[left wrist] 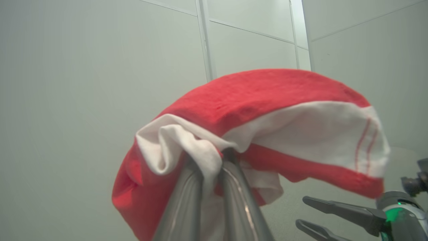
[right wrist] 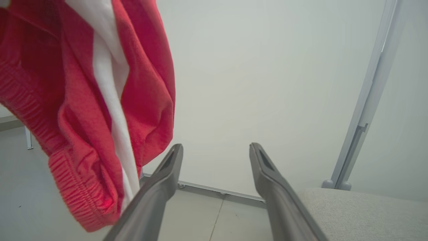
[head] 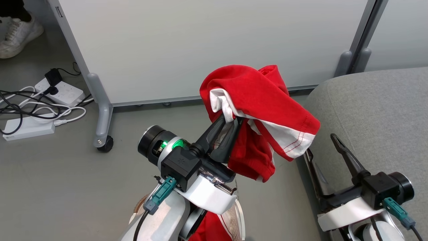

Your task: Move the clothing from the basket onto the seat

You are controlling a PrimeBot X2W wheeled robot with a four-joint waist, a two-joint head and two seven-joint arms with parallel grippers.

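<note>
Left gripper [head: 231,120] clamps clothing [head: 260,97], right gripper [head: 320,144] spread wide, empty; carry it right, well over seat [head: 378,110], before releasing.

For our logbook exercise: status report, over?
Left gripper shut on garment, held off the floor. Right gripper open at seat edge, close beside garment.

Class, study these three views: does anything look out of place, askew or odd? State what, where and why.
Nothing is spilled or damaged. The red garment hangs bunched and lopsided from the left gripper, pinched at a white fold, beside the seat. Cables lie tangled around power strips on the floor.
</note>
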